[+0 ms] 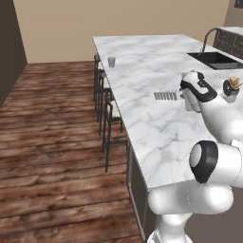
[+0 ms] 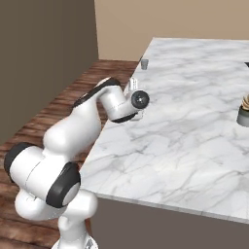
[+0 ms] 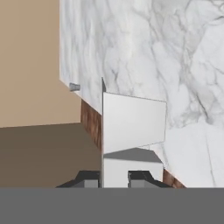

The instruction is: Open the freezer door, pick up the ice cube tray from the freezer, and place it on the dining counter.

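Observation:
My gripper (image 1: 182, 95) is shut on the ice cube tray (image 1: 165, 95), a small pale gridded tray that sticks out to the left of the hand. It hangs over the dining counter (image 1: 142, 71), a long white marble top with grey veins. In the hand view the tray (image 3: 133, 124) rises as a flat pale panel between the two dark fingertips (image 3: 89, 179) of the gripper (image 3: 114, 180), with the counter (image 3: 153, 43) behind it. In the right base view the wrist hides most of the gripper (image 2: 132, 87) near the counter's (image 2: 194, 97) left edge. The freezer and the freezer door are out of view.
A small grey cup (image 1: 111, 61) (image 2: 144, 63) stands near the counter's far left edge. A sink (image 1: 216, 59) with a faucet and a potted plant (image 1: 232, 88) (image 2: 244, 114) are on the right. Dark bar stools (image 1: 107, 109) line the counter's left side over wood floor.

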